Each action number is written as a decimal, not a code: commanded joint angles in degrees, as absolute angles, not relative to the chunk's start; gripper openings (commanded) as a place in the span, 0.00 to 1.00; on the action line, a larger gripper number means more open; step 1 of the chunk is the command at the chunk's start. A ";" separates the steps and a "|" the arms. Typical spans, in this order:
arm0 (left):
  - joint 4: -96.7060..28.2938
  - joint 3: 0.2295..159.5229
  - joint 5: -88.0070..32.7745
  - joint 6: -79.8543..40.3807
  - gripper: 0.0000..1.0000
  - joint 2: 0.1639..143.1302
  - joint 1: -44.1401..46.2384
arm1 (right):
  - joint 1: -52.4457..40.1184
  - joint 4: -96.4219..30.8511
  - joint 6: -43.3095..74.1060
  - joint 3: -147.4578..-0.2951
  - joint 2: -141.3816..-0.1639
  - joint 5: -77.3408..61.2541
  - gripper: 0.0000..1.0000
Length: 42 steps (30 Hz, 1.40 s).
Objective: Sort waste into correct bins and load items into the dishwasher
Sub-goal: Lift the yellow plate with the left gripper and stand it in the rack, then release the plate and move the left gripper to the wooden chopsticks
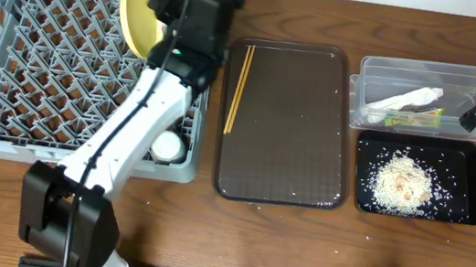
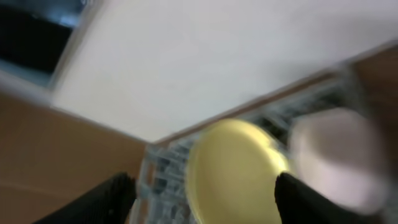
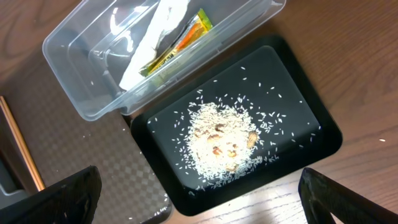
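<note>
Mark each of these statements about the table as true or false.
The chopsticks lie on the brown serving tray. True.
The yellow plate lies flat on the table. False: it stands on edge in the dish rack.
The snack wrapper sits in the clear tub. True.
The rice crumbs are in the clear tub. False: they lie in the black tray.
The right end effector holds the tissue. False: it is open and empty; the tissue lies in the tub.
</note>
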State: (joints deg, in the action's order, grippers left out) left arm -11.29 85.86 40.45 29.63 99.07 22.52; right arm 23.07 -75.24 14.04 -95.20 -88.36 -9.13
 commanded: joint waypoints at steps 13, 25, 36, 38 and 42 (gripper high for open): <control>-32.53 92.27 6.42 -15.11 0.63 103.77 26.37 | 23.24 -75.26 14.55 -95.83 -87.33 -8.82 0.99; -35.27 92.23 2.33 -18.02 0.65 113.80 27.64 | 23.24 -75.26 14.55 -95.83 -87.33 -8.82 0.99; -31.68 92.23 2.31 -7.88 0.66 121.82 27.68 | 23.24 -75.26 14.55 -95.83 -87.33 -8.82 0.99; -30.87 92.23 2.31 -4.97 0.65 122.17 27.68 | 23.24 -75.26 14.55 -95.83 -87.33 -8.82 0.99; -30.61 92.23 2.28 0.03 0.66 122.21 27.68 | 23.24 -75.26 14.55 -95.83 -87.33 -8.82 0.99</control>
